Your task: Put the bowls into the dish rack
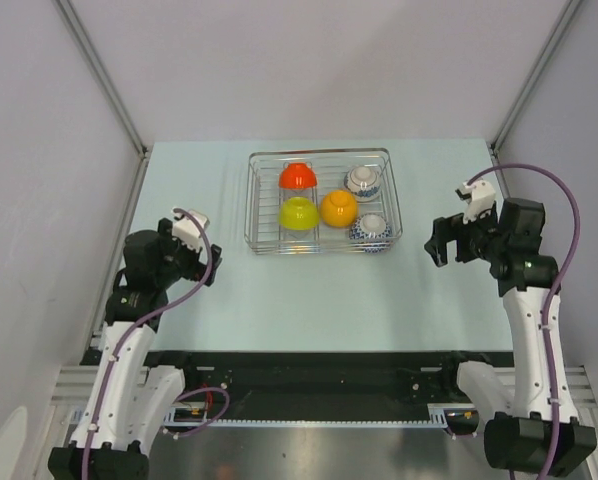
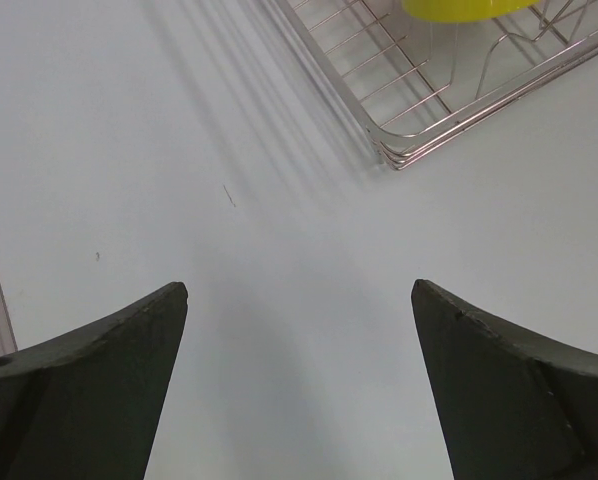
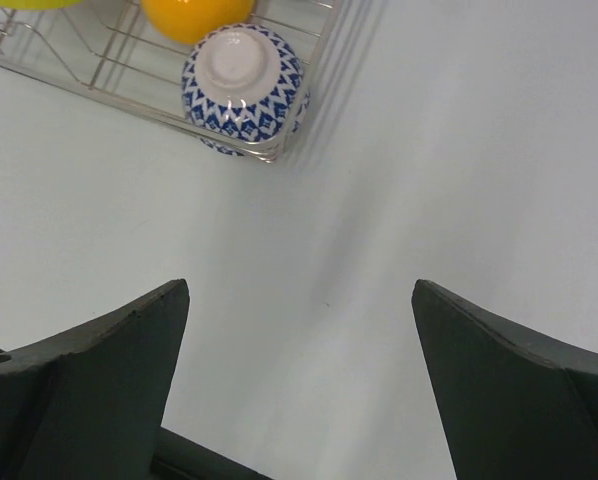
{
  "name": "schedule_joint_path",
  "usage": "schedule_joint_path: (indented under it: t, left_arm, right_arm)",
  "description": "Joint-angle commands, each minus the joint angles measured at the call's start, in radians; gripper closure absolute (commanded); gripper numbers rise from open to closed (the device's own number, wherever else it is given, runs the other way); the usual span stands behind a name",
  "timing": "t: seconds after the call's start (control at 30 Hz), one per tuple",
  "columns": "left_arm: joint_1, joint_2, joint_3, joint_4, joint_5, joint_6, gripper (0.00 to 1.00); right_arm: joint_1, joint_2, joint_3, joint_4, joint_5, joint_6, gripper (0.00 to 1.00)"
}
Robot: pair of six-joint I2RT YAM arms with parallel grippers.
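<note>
Left gripper (image 2: 299, 290) and right gripper (image 3: 299, 290) spread wide, holding nothing, five bowls (image 1: 338, 207) sitting in dish rack (image 1: 319, 153)

Bright, even, diffuse light in all views. Silver wire dish rack (image 2: 392, 157) throws faint streaked shadows toward 11 o'clock across pale table (image 2: 229, 250). Soft sheen on white-and-blue patterned bowl (image 3: 244, 85). Right gripper's dark fingers (image 3: 89, 390) slightly blurred near 6 o'clock edge.
</note>
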Motion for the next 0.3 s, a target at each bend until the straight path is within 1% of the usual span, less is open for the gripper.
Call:
schedule_joint_path:
  t: [0.0, 0.27]
  left_arm:
    - [0.018, -0.019, -0.003, 0.012, 0.001, -0.034, 0.0]
    - [0.018, -0.034, -0.011, 0.009, 0.021, -0.021, 0.01]
  right_arm:
    - [-0.013, -0.078, -0.018, 0.04, -0.093, 0.026, 0.0]
    - [-0.02, -0.09, -0.007, 0.065, -0.101, 0.051, 0.0]
